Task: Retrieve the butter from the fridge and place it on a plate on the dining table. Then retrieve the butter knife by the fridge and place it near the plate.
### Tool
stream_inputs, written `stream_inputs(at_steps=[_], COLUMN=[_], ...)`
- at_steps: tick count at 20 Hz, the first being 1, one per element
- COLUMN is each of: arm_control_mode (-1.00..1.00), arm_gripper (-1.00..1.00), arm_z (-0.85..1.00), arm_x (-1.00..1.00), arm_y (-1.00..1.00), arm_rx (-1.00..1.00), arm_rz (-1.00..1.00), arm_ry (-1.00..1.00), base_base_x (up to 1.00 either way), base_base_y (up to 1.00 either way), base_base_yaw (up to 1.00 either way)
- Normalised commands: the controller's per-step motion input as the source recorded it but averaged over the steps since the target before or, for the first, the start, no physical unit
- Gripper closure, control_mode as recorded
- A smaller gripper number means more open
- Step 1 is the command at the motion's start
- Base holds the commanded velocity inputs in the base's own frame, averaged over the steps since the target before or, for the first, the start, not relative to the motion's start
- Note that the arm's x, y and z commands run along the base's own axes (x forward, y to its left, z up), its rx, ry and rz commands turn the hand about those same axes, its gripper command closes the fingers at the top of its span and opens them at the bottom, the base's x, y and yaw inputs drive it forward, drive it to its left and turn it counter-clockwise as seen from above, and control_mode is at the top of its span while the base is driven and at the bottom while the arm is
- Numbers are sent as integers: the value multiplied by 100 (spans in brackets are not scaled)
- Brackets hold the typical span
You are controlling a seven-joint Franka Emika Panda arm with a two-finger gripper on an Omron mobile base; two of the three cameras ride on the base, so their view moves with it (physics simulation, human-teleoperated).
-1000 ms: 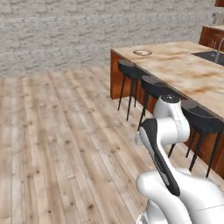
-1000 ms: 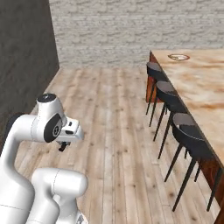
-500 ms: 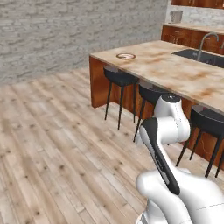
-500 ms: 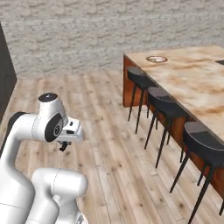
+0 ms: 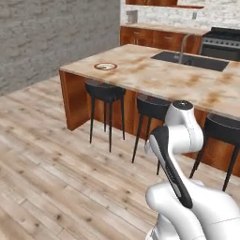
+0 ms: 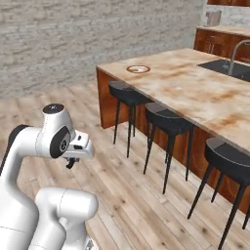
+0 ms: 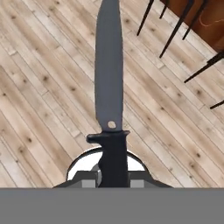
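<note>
Black knife (image 7: pixel 109 87) is clamped in the gripper (image 7: pixel 113 173) by its handle, blade sticking straight out ahead along the hand's axis over the wood floor. Arm's tucked in close to the body. Plate (image 6: pixel 138 69) sits at the far corner of the table (image 6: pixel 195 93), well ahead and to the right of the gripper (image 6: pixel 72 162), past the stools (image 6: pixel 128 93). Looks like the base needs to get closer first, I'd say.

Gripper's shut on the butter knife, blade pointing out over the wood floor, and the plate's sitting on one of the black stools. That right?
Not quite. The plate sits on the dining table, near its corner, not on a stool; the left base view shows it. The rest holds: in the hand view the gripper is shut on the butter knife, blade out over the wood floor.
</note>
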Motion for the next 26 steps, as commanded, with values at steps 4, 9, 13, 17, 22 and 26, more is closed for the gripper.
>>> stream_inputs(at_steps=[4, 9, 13, 17, 22, 26], arm_control_mode=[100, 100, 100, 100, 100, 100], arm_gripper=[100, 100, 100, 100, 100, 100], arm_z=[0, 0, 0, 0, 0, 0], arm_x=[0, 0, 0, 0, 0, 0], arm_y=[0, 0, 0, 0, 0, 0], arm_rx=[0, 0, 0, 0, 0, 0], arm_rz=[0, 0, 0, 0, 0, 0], arm_ry=[0, 0, 0, 0, 0, 0], base_base_x=[27, 34, 28, 29, 23, 21], base_base_y=[100, 100, 100, 100, 100, 100], base_base_yaw=[-54, -55, -49, -50, -46, -41])
